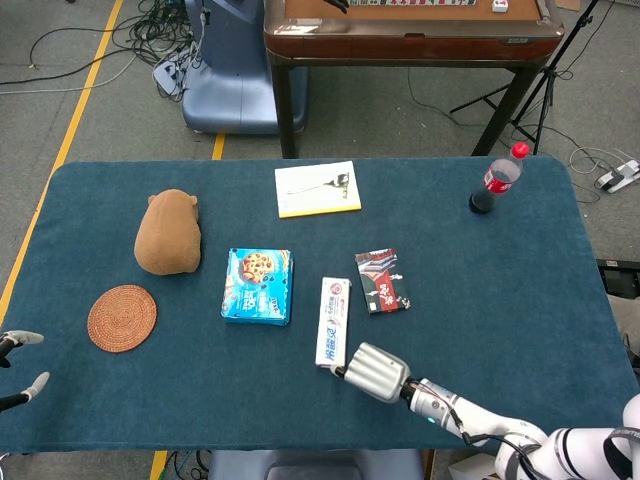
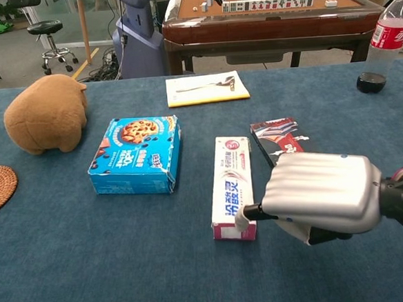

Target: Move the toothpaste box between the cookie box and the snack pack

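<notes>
Placement is judged nearly done: the long white toothpaste box (image 1: 333, 321) is laid between the blue cookie box (image 1: 258, 285) and the red-and-black snack pack (image 1: 381, 281), its near end touched by a fingertip of the right hand (image 2: 320, 195), though whether it is gripped cannot be told.

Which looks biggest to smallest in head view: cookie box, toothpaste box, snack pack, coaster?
1. Cookie box
2. Coaster, close to the cookie box, so that order is unsure
3. Toothpaste box
4. Snack pack, similar to the toothpaste box
</notes>
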`<state>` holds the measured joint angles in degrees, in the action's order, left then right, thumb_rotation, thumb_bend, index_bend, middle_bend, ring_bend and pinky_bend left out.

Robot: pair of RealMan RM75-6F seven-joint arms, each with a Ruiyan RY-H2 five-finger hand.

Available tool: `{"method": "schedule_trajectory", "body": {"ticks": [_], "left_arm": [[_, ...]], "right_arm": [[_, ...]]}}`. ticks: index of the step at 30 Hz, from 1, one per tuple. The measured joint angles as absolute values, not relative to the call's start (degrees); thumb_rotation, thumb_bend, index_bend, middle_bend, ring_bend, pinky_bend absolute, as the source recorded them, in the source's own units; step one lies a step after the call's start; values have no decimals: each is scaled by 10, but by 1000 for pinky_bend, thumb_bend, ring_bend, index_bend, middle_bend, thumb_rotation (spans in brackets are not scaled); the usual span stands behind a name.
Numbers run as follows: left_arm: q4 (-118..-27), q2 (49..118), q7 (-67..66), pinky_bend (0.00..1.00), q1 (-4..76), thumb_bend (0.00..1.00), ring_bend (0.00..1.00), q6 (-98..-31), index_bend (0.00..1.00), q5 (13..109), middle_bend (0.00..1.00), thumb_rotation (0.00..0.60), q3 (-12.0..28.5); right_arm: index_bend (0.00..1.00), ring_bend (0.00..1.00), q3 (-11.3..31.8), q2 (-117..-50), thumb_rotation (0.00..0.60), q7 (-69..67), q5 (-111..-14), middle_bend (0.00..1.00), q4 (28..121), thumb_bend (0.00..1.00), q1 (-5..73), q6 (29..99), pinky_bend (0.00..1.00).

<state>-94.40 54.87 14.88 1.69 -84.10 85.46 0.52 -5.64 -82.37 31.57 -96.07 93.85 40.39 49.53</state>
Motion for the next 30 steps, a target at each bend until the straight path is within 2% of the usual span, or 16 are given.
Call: {"method": "schedule_trajectory", "body": {"ticks": [19, 30], "left_arm": [[-943, 548, 153, 459, 17, 269, 328, -840, 348, 854, 340, 600, 5], [-940, 546, 162, 459, 15, 269, 328, -843, 348, 853, 340, 600, 6]], "right_arm": [[278, 1000, -5, -868, 600, 327, -898, 1000, 890, 1000, 421, 475, 972], [278, 1000, 3, -883, 600, 348, -871, 1000, 876, 1000, 425, 474, 972]]}}
